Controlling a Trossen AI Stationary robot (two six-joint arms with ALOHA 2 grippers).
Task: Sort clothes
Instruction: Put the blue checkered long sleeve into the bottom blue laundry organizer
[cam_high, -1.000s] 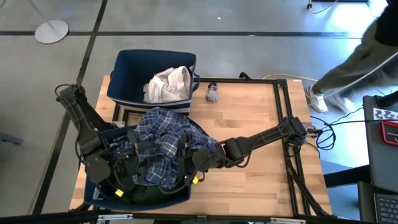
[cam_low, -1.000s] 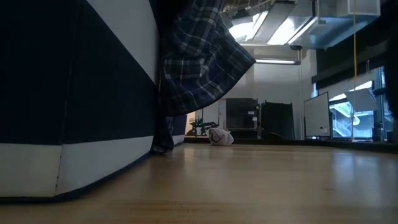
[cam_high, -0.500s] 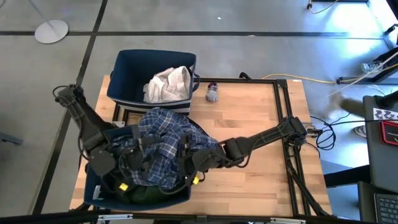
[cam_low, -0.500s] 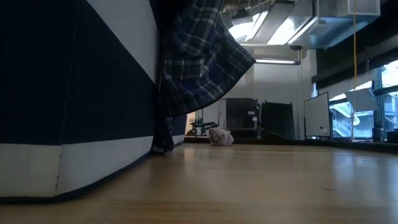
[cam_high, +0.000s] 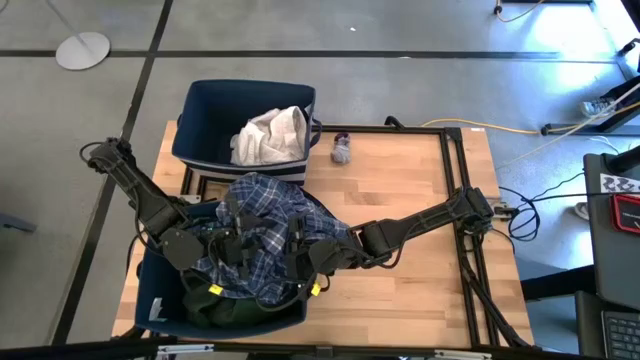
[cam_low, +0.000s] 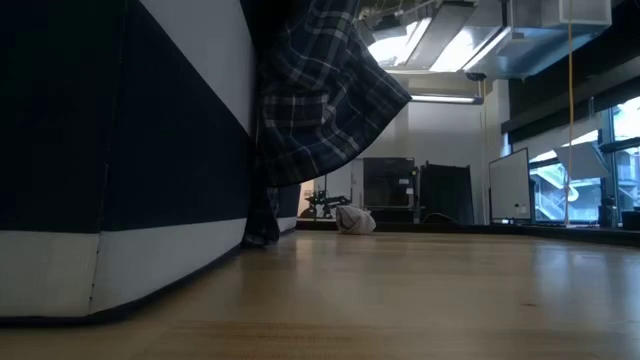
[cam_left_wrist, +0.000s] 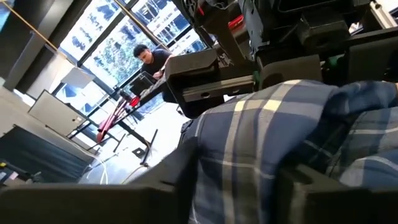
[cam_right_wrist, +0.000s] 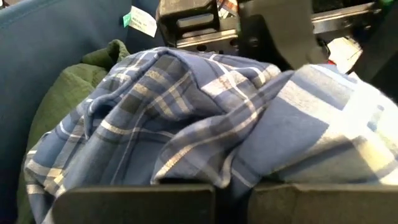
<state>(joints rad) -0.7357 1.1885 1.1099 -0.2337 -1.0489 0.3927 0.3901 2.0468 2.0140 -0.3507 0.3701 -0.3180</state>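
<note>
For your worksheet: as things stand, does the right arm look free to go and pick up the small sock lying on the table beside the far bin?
Probably not yet. The right gripper is shut on the plaid shirt over the near bin. The sock lies in the open with bare table around it, so only that grip stands in the way.

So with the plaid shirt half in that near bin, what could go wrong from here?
The blue plaid shirt still drapes over the near bin's side toward the table, so it may slide out once released. The right gripper is shut on its cloth; pulling away could drag it back. The left gripper sits amid the folds and could snag.
</note>
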